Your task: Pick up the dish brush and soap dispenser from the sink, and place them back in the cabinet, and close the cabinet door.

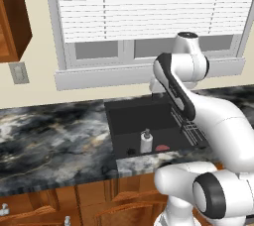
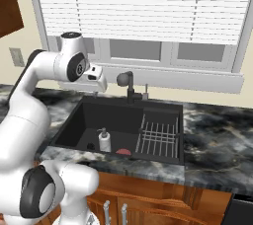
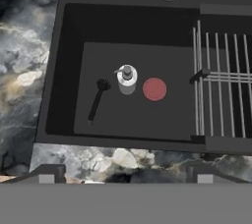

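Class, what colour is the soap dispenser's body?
White, with a dark grey pump top; the soap dispenser shows best in the right base view.

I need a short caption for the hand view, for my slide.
Open gripper above the black sink: soap dispenser upright between dark brush and red disc.

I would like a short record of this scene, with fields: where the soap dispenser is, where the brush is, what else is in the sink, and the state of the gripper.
soap dispenser: stands upright on the floor of the sink, near its middle
dish brush: lies flat on the basin floor, beside the dispenser, apart from it
reddish round item: lies on the dispenser's other side
wire rack: fills one end of the basin
faucet: dark, at the basin's back edge
gripper: open, above the sink, holding nothing
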Robot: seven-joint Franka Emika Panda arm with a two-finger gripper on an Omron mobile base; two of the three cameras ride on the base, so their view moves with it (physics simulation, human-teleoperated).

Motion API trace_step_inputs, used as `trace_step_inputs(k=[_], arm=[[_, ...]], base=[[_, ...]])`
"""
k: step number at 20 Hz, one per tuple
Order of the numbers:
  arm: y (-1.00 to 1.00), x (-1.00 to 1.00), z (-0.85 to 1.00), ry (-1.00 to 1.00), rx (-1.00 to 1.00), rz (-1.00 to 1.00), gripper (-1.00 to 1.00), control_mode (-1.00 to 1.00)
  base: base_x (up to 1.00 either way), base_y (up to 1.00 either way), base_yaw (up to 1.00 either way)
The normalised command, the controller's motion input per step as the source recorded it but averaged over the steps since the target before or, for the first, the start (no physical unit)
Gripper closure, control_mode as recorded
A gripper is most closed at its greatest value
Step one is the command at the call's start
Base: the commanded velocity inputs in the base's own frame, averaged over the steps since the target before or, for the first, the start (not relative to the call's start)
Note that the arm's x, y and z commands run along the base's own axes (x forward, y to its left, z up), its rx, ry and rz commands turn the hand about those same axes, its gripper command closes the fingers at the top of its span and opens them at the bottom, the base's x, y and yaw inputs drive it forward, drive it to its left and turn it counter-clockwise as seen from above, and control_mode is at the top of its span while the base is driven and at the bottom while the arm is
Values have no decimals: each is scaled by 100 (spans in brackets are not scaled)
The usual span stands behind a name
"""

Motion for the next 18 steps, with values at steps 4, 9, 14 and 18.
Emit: trace_step_inputs(k=[4,9,14,18], arm=[[-2,0,-44,-9,0,2,-100,-100],[0,10,-34,-13,0,2,-100,-100],[0,25,-27,-14,0,2,-100,-100],[-3,16,-23,-11,0,3,-100,-100]], base=[[0,0,0],[0,0,0],[0,0,0],[0,0,0]])
